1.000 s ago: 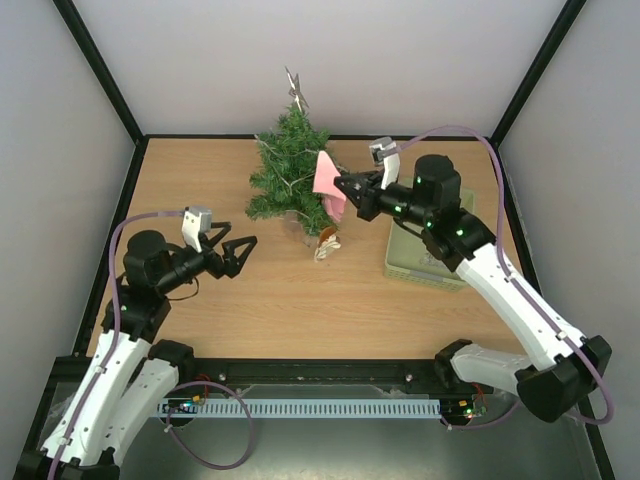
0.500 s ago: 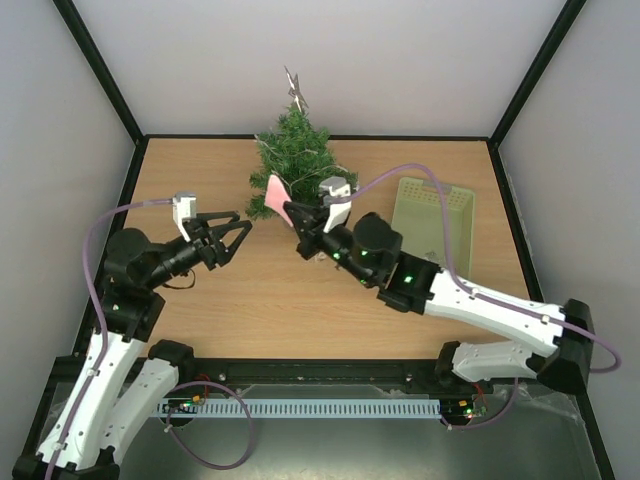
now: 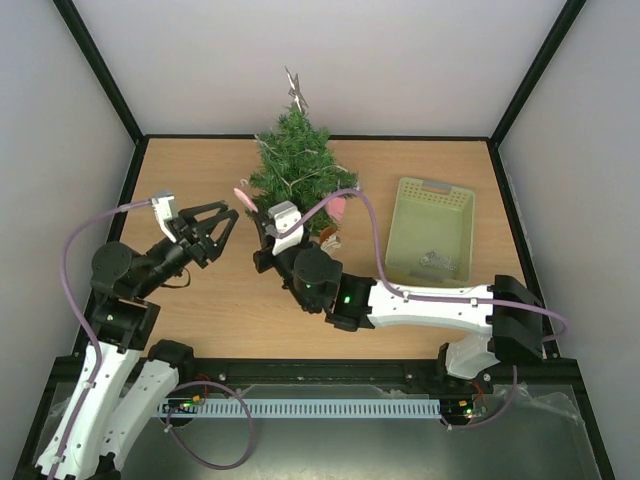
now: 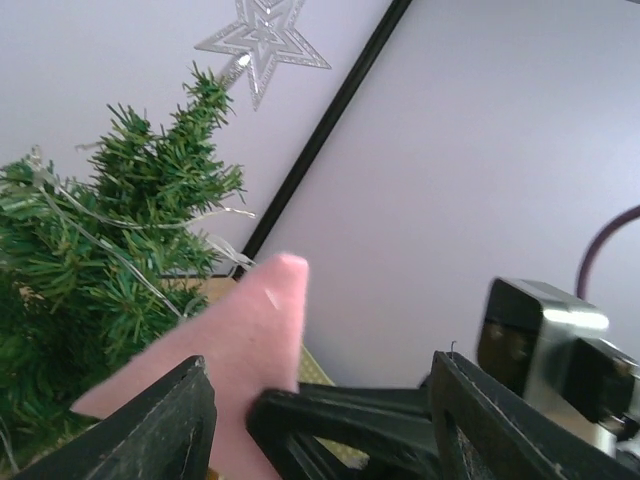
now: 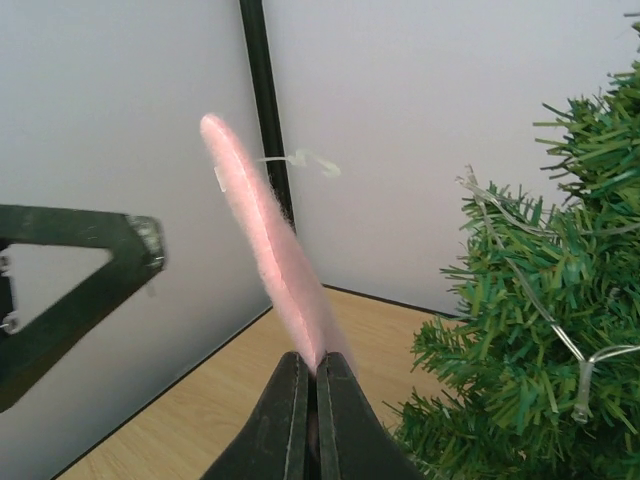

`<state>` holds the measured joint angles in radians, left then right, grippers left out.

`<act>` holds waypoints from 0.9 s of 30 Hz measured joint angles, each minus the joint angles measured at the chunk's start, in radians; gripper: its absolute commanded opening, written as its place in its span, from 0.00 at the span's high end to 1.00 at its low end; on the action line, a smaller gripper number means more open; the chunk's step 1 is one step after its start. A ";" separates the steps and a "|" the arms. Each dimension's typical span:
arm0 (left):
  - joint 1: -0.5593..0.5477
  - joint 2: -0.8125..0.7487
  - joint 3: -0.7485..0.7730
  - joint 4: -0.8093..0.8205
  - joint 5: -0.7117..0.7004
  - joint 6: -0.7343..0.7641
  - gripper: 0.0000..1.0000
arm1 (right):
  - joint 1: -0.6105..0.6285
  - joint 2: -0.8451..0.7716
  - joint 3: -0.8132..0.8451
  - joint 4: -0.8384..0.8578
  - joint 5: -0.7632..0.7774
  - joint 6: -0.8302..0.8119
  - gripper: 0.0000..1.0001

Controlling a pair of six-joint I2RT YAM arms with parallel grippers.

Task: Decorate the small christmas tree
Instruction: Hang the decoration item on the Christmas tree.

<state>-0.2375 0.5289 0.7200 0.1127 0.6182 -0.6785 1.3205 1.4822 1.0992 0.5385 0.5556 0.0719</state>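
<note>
Swung leftward, right gripper (image 5: 310, 388) pinches pink felt (image 5: 262, 235) beside the small christmas tree (image 3: 300, 165), facing parted-jaw left gripper (image 3: 220, 212)

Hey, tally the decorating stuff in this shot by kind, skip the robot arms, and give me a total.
small christmas tree: 1
silver star topper: 1
wire light string: 1
pink felt pieces: 2, that one in the right fingers, another by the tree's right side
pale green basket: 1
small brownish item at the tree's foot: 1
clear item in the basket: 1
Total: 8
</note>
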 measured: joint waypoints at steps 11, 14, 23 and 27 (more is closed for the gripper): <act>0.000 0.069 0.003 0.002 -0.062 0.012 0.53 | 0.066 0.048 0.035 0.104 0.072 -0.151 0.98; 0.000 0.069 0.003 0.011 -0.060 0.003 0.53 | 0.070 0.064 0.049 0.108 0.080 -0.172 0.98; -0.003 0.060 0.003 0.033 -0.031 -0.029 0.53 | 0.074 0.108 0.072 0.118 0.103 -0.189 0.98; -0.004 0.060 0.003 0.032 -0.031 -0.031 0.66 | 0.074 0.113 0.076 0.118 0.109 -0.192 0.98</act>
<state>-0.2417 0.5892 0.7227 0.1448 0.5869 -0.7090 1.3949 1.5955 1.1751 0.6563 0.6647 -0.1204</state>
